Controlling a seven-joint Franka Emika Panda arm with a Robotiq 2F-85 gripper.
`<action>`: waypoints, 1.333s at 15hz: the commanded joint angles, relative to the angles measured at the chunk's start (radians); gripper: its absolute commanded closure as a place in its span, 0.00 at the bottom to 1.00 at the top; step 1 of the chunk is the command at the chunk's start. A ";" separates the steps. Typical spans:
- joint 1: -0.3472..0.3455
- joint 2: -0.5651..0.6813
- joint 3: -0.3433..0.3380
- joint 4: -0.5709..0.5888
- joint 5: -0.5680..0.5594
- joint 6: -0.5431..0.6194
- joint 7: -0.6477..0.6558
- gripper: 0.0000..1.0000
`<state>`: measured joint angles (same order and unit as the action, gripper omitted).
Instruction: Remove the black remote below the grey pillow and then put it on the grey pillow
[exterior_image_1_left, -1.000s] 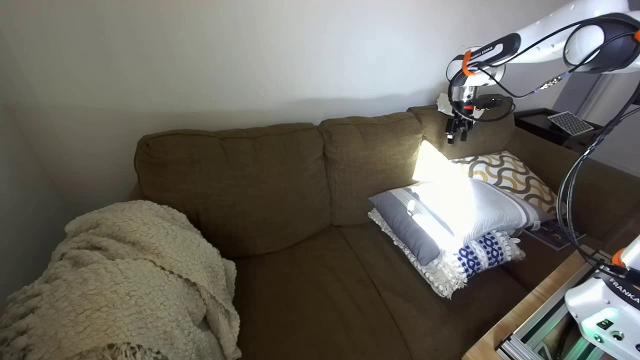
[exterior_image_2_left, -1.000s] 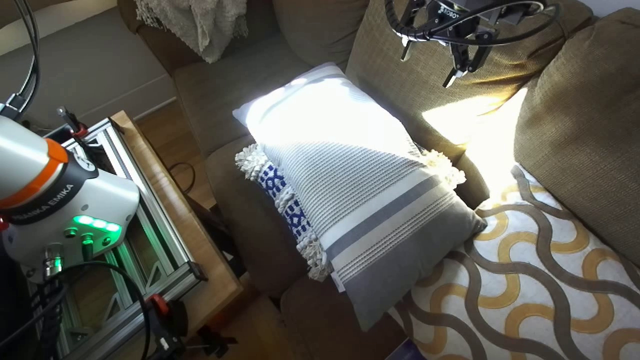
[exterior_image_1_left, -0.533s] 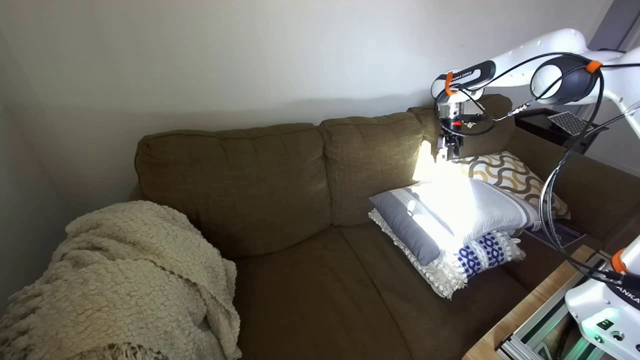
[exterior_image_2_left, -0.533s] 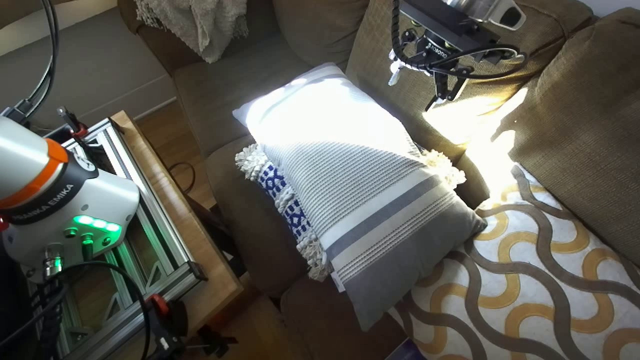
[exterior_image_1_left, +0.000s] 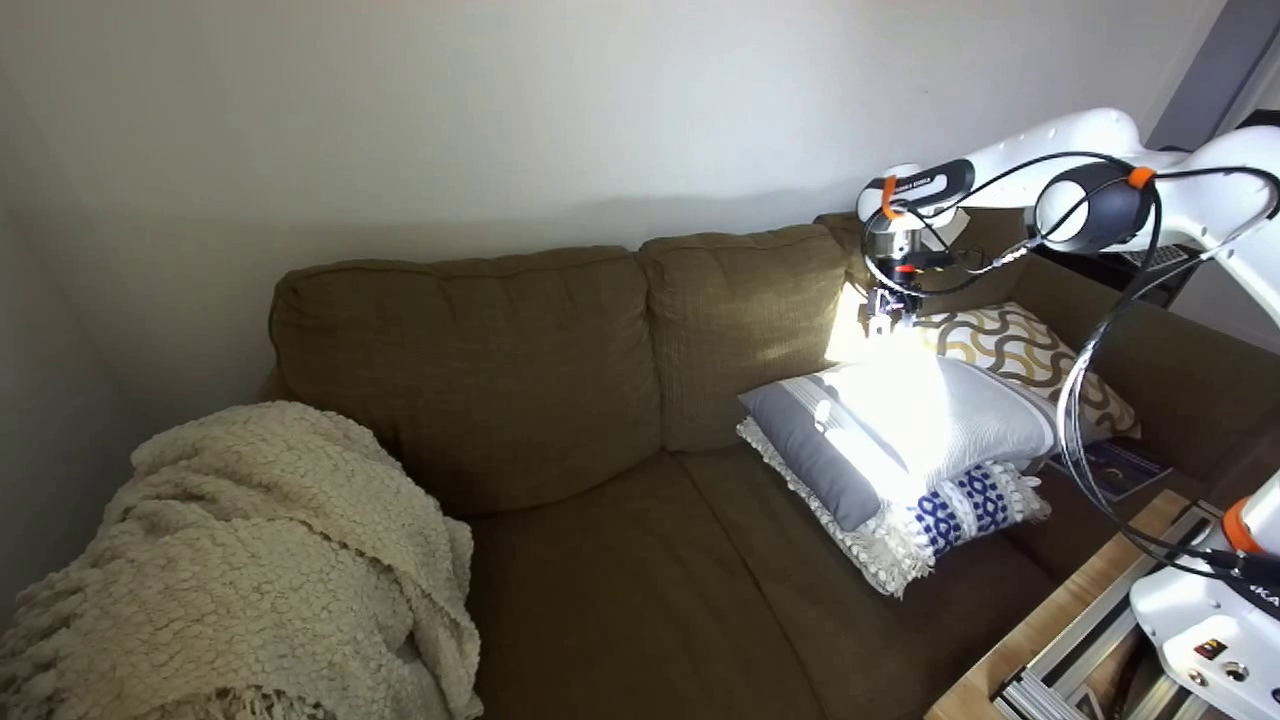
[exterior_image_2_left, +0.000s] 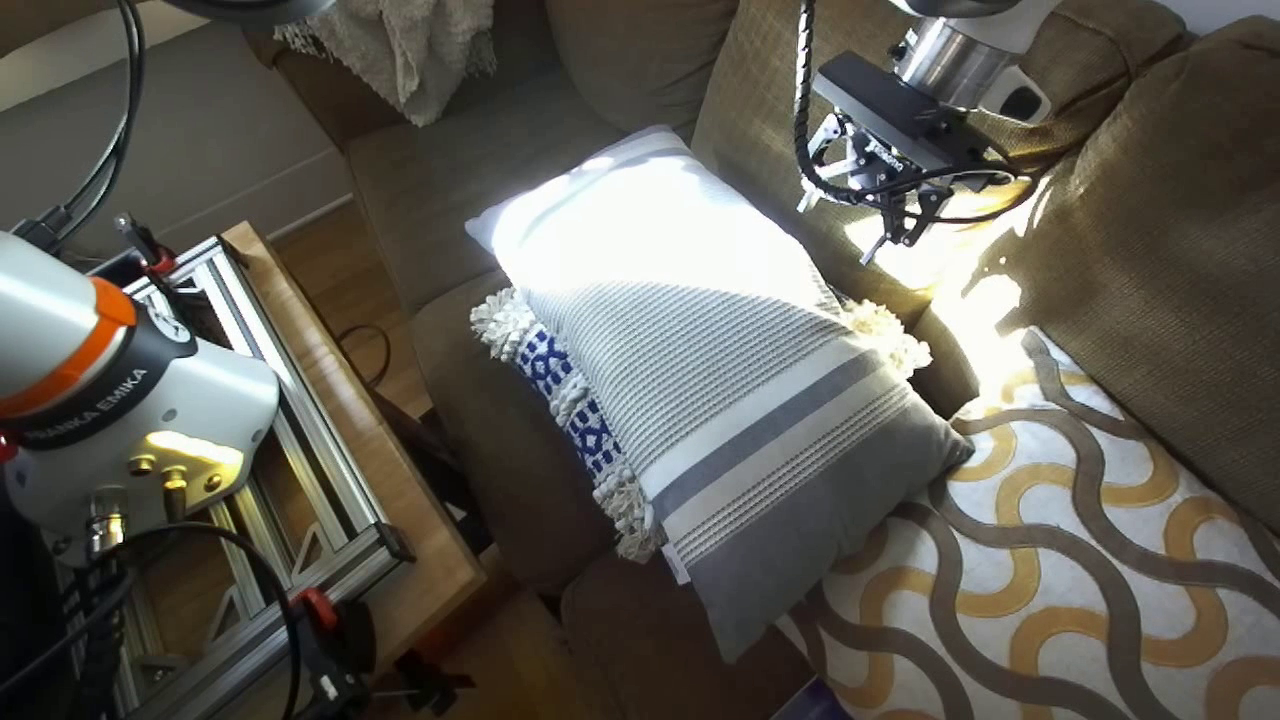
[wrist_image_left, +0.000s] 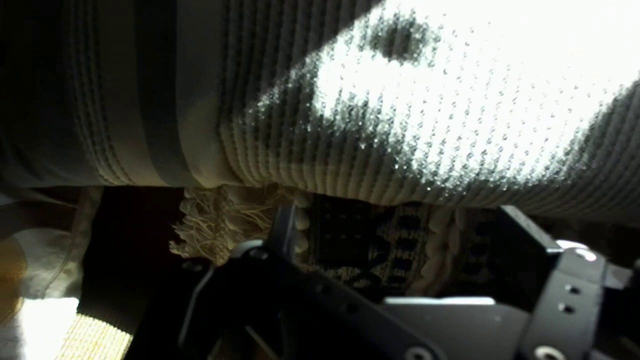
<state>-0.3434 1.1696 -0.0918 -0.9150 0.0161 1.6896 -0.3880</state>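
Black two-finger metal gripper (exterior_image_2_left: 835, 235) is hanging fingers-down near the backrest-side edge of the large rectangular grey-and-white striped fabric pillow (exterior_image_2_left: 715, 390); jaws are standing spread wide. Pillow is lying on top of a blue-and-white woven cushion (exterior_image_2_left: 590, 437) with cream fringe, on the brown fabric couch (exterior_image_1_left: 600, 590). In the wrist view, a dark, roughly rectangular patch (wrist_image_left: 345, 230) with rows of small marks is showing beneath the pillow's edge; can't tell if that's the black remote or cushion pattern.
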 joint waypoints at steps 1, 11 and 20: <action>-0.019 0.115 0.008 0.128 -0.004 0.037 0.047 0.00; -0.007 0.203 0.003 0.169 0.000 0.059 0.056 0.00; 0.013 0.302 -0.025 0.210 -0.017 0.166 0.081 0.00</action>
<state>-0.3372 1.4181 -0.1022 -0.7347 0.0139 1.7947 -0.3204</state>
